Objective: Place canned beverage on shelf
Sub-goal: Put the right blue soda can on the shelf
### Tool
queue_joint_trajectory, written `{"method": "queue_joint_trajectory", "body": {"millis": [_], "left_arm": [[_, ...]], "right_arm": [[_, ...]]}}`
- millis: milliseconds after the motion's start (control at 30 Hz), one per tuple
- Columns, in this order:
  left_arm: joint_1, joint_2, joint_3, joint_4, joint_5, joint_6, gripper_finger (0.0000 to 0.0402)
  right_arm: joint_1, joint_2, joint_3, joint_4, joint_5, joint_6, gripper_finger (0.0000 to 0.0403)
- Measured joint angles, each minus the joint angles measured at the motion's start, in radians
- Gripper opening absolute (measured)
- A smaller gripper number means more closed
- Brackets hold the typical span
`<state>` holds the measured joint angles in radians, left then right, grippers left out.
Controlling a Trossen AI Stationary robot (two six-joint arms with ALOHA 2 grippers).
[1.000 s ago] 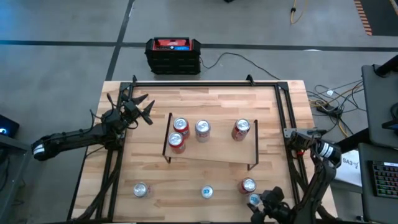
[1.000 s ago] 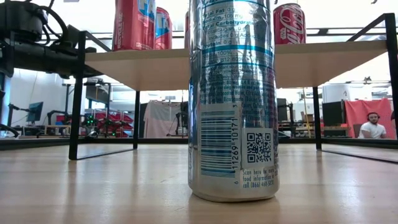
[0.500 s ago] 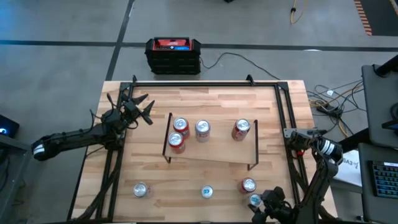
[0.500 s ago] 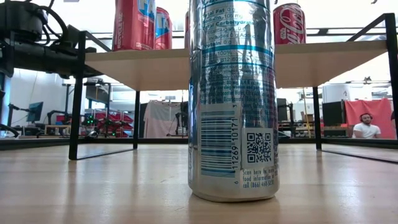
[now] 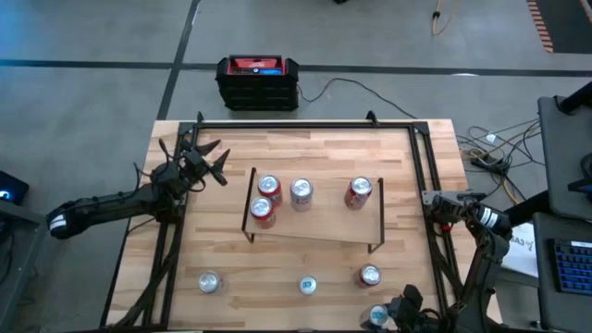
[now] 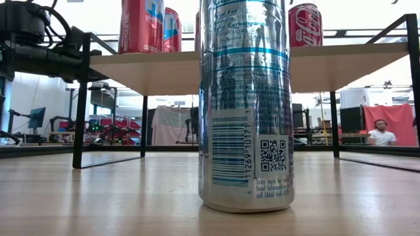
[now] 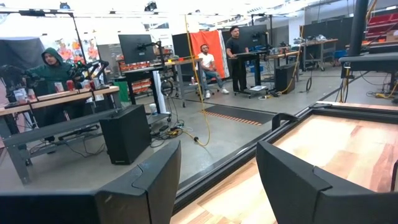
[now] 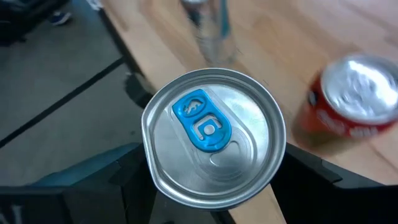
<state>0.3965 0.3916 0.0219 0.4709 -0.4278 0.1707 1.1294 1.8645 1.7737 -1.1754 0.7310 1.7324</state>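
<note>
Right gripper (image 8: 211, 180) clamped on silver blue-tab can (image 8: 213, 137), upright, at near right table edge. We judge shelf (image 5: 314, 225) lies ahead of it, slightly left, so can must travel up, away from us. Red can (image 5: 369, 275) stands just beside that path. Left gripper (image 5: 211, 159) spread wide, empty, parked left of shelf; right arm nearer.

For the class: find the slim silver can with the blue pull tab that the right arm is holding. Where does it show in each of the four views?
High view: silver can at the bottom edge, right of centre, in the right gripper.
Low view: not identifiable.
Left wrist view: not in it.
Right wrist view: its top fills the centre, between the dark fingers.
Shared landmark: the red can standing beside it.
</note>
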Motion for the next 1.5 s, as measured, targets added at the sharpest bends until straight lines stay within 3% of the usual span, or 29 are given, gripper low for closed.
{"method": "queue_joint_trajectory", "body": {"millis": [267,600,1100,1500], "left_arm": [[0.000,0.000,0.000,0.000,0.000,0.000,0.0195],[0.000,0.000,0.000,0.000,0.000,0.000,0.0195],[0.000,0.000,0.000,0.000,0.000,0.000,0.0195],[0.000,0.000,0.000,0.000,0.000,0.000,0.0195]], "right_arm": [[-0.015,0.000,0.171,-0.110,0.107,-0.211,0.0249],[-0.129,-0.002,0.360,-0.390,0.130,-0.260,0.0249],[-0.449,-0.001,0.386,-0.382,0.065,-0.573,0.0249],[-0.567,0.000,0.348,-0.285,0.055,-0.651,0.0249]]}}
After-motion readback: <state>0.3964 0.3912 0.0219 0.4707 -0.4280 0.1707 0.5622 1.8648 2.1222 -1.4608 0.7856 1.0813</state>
